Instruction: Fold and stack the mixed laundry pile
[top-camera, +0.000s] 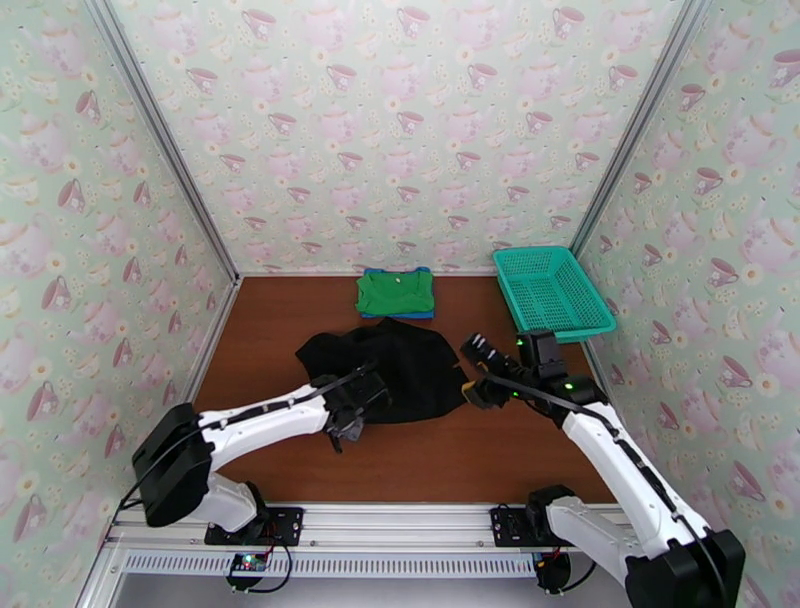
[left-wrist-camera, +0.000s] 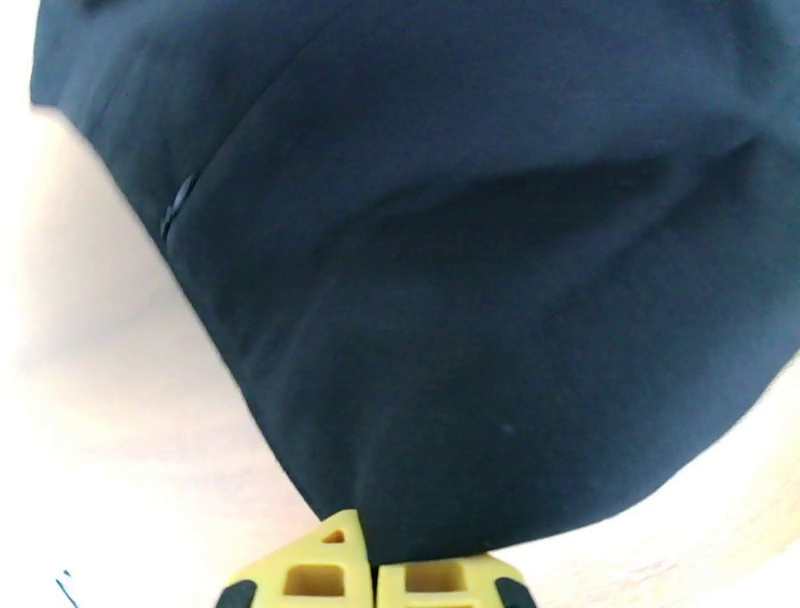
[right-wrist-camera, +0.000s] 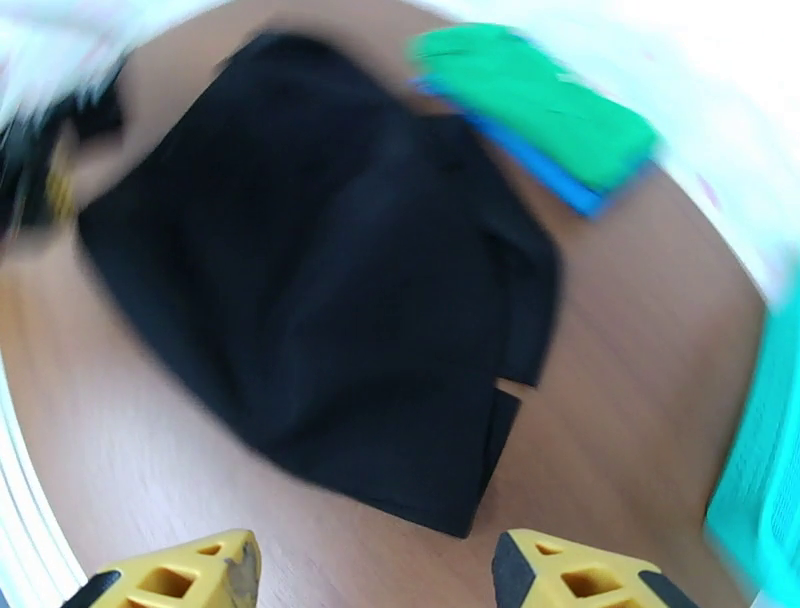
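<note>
**Two grippers at the black garment: one clamped, one wide**

Left gripper (top-camera: 345, 425) first: it sits at the seven o'clock corner of the black garment (top-camera: 400, 365), and the left wrist view shows it (left-wrist-camera: 375, 578) with yellow fingers (left-wrist-camera: 320, 570) pressed together, a fold of the dark cloth (left-wrist-camera: 480, 250) pinched in the seam between them. The fabric there is smooth and matte, bellying out in soft creases, with one stitched line running down at ten o'clock.

Over to the right gripper (top-camera: 475, 372), hovering at the black garment's three o'clock edge. From its own camera the gripper (right-wrist-camera: 375, 580) stands wide, its ribbed yellow pads (right-wrist-camera: 170, 578) well apart with bare wood showing between them and nothing held. The picture is motion-blurred.

That black garment (right-wrist-camera: 330, 300) lies crumpled in the middle of the brown wood-grain table (top-camera: 450, 460), an uneven rumpled patch with a small notch cut in its hem.

At twelve o'clock on the table, near the back wall, the bright green garment (top-camera: 397, 292) lies folded into a neat rectangle on top of the bright blue garment (top-camera: 425, 314), whose edge peeks out underneath. The right wrist view shows the same pair, green (right-wrist-camera: 530, 100) over blue (right-wrist-camera: 540, 165).

At two o'clock stands the teal plastic lattice basket (top-camera: 530, 252), rectangular with a meshed floor and walls, apart from the garments.
</note>
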